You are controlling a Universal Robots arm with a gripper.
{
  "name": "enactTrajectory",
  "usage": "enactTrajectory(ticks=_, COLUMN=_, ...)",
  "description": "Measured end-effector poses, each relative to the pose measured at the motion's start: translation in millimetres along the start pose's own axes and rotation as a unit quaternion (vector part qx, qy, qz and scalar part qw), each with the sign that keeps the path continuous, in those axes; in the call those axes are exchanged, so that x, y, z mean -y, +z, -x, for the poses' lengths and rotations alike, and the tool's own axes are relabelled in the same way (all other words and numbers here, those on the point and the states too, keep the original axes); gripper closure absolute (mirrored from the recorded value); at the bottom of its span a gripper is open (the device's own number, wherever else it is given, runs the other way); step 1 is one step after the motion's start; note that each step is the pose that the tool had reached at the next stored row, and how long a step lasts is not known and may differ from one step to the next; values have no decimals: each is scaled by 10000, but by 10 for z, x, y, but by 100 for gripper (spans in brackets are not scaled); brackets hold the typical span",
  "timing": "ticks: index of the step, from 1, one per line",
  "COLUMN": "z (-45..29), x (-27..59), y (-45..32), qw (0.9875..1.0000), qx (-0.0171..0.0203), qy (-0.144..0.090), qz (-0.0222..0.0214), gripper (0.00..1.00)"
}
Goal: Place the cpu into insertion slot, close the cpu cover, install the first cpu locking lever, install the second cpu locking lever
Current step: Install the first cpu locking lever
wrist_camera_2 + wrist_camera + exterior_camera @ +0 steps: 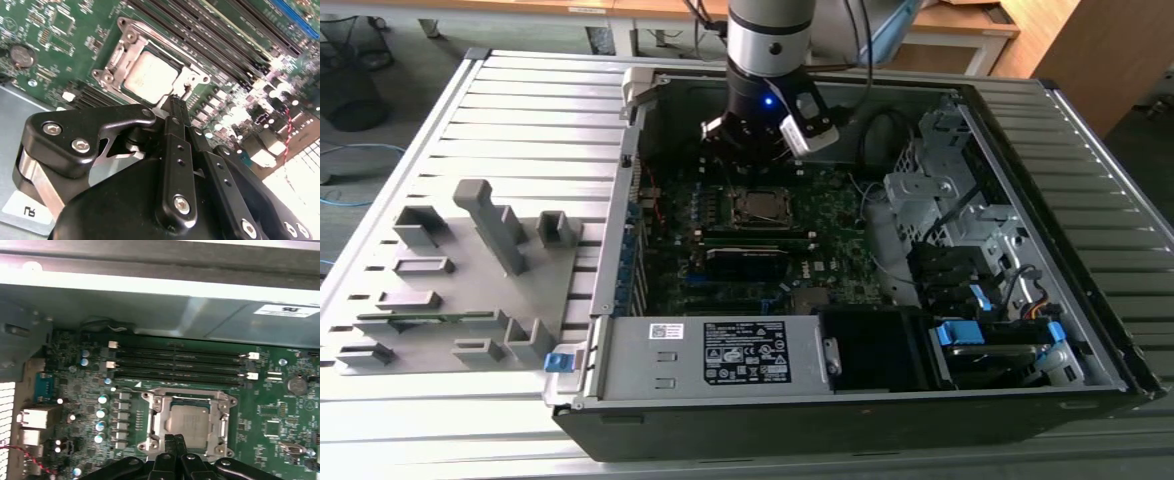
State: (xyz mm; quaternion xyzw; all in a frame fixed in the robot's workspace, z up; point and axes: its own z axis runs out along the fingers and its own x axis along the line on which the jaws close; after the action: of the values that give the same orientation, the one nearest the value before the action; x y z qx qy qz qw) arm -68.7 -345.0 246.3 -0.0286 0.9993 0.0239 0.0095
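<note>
Open PC case [854,435] lies on the slatted table [534,110], toward the exterior view's right; a grey fixture plate [480,295] w/ upright blocks sits on the table's other half, just beside the case; the arm [771,30] comes down into the case by its far wall. Inside, the power supply [654,355] runs along the case's near wall; the motherboard [250,450] lies flat on the case floor. The cpu [190,424] sits flat in the insertion slot [227,401], dull silver top up, approx. mid-width in the board's far half; four long black memory slots [175,362] run parallel just beside one edge of the slot. The cpu cover [159,422] is down over the chip, its frame lying round the chip's edges w/ the metal top showing thru the square opening; whether the locking levers are latched I can't tell. The claw [175,441] is pressed together, tips side by side w/ nothing between them, in both wrist views; it hangs over the slot, tips just at the metal rim; contact w/ the rim or cover can't be told. In the exterior view the claw [750,150] is low inside the case, between the far wall & the cpu, close to the board.
</note>
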Motion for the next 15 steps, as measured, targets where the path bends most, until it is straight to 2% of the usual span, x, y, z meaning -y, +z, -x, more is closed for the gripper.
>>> enactTrajectory(ticks=3, z=-29, x=-2, y=0, qw=10000, qx=0, qy=0, qz=0, gripper=89)
enactTrajectory(ticks=11, z=-28, x=-5, y=-65, qw=10000, qx=1, qy=0, qz=12, gripper=89)
enactTrajectory(ticks=15, z=-28, x=-5, y=-67, qw=10000, qx=2, qy=0, qz=14, gripper=89)
